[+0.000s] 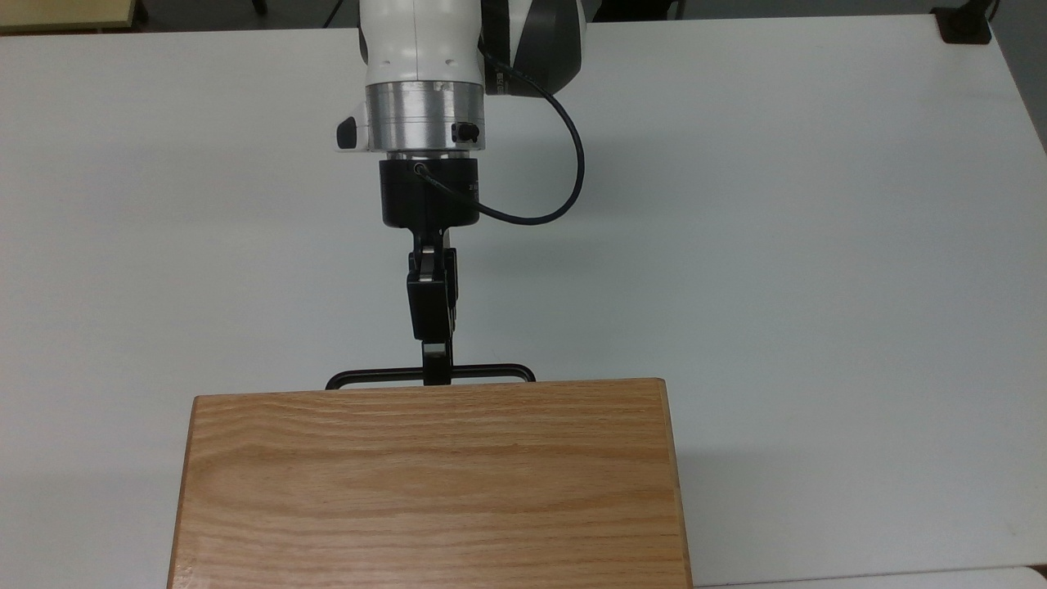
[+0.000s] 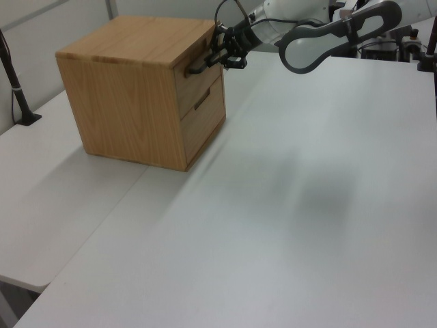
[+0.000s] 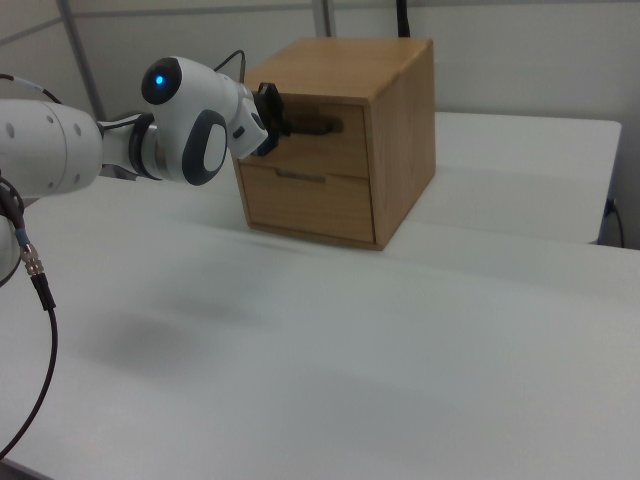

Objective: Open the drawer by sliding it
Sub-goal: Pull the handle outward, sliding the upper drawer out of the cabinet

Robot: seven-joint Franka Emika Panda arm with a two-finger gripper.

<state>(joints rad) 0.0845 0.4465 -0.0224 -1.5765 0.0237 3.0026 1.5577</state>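
**Inspector:** What was the condition of the gripper (image 1: 436, 370)?

**Assessor:** It was clamped on the handle (image 1: 483, 372), at about the middle of the bar, one finger (image 1: 437, 357) visible on top in the top view. The left view placed the gripper (image 2: 217, 57) against the cabinet's front face.

**Inspector:** And the drawer (image 3: 322, 140)?

**Assessor:** It was the upper of two in a light oak cabinet (image 1: 429, 483), its front panel flush with the frame, so closed. The handle (image 3: 318, 127) was a long thin black bar with rounded ends, standing just off the panel. The lower drawer (image 3: 305, 205) carried a recessed pull.

**Inspector:** Surroundings?

**Assessor:** The cabinet (image 2: 136, 89) stood on a white table (image 1: 818, 245). A black cable (image 1: 564, 176) looped from the wrist.
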